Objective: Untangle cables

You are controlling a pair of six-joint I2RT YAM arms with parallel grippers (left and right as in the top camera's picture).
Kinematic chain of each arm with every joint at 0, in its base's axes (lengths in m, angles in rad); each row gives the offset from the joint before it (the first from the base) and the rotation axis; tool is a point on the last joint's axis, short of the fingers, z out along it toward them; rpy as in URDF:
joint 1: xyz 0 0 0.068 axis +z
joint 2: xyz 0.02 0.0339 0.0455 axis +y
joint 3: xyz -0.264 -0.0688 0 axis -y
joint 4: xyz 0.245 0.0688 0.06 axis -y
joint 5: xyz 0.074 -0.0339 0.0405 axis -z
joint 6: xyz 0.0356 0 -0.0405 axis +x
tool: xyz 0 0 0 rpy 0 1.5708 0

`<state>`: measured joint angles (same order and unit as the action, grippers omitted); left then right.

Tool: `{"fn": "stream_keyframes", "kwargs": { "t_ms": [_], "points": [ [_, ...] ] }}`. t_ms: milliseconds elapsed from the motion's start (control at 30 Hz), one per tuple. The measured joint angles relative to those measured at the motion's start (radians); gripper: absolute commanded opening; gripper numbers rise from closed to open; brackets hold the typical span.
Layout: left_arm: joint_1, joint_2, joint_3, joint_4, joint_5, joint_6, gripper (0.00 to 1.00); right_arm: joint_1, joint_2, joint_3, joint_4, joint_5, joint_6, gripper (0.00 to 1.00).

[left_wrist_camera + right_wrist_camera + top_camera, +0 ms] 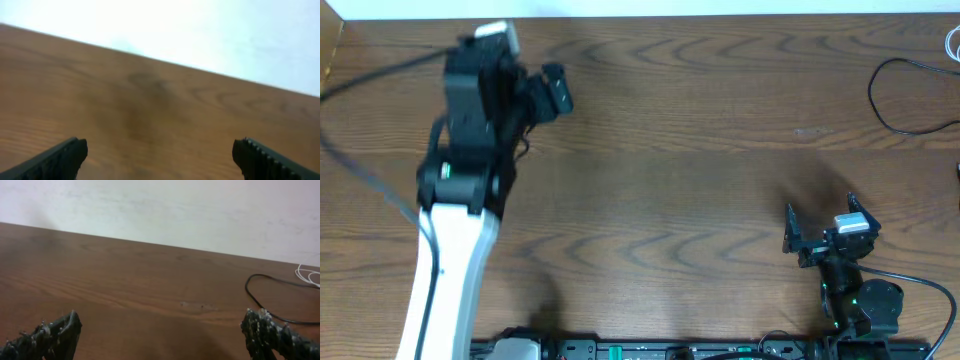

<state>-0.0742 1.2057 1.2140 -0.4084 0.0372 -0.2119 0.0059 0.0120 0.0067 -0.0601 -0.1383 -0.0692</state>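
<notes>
Black left claw (160, 150) reaches far forward, right claw (819, 210) tucked back, both wide.

No legible text, labels or nos. anywhere — none on arms or table.

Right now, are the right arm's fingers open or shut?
Open. In the right wrist view the fingers stand wide apart, with only bare table between them and nothing held.

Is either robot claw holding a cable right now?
No, the left gripper and the right gripper both stand open and empty, with the black cable lying well apart.
</notes>
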Motion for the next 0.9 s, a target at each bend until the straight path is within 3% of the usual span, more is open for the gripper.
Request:
{"fn": "stream_keyframes", "kwargs": {
  "t_ms": [467, 700, 900],
  "points": [
    [0.103, -0.624, -0.863, 0.461, -0.015, 0.018, 0.98, 0.000, 0.000, 0.000, 0.000, 0.000, 0.000, 0.99],
    [0.106, -0.893, -1.113, 0.495, -0.029, 0.027, 0.98, 0.000, 0.001, 0.000, 0.000, 0.000, 0.000, 0.99],
    [0.106, -1.040, -1.204, 0.475, -0.044, 0.037, 0.98, 0.000, 0.001, 0.000, 0.000, 0.000, 0.000, 0.99]
  ]
}}
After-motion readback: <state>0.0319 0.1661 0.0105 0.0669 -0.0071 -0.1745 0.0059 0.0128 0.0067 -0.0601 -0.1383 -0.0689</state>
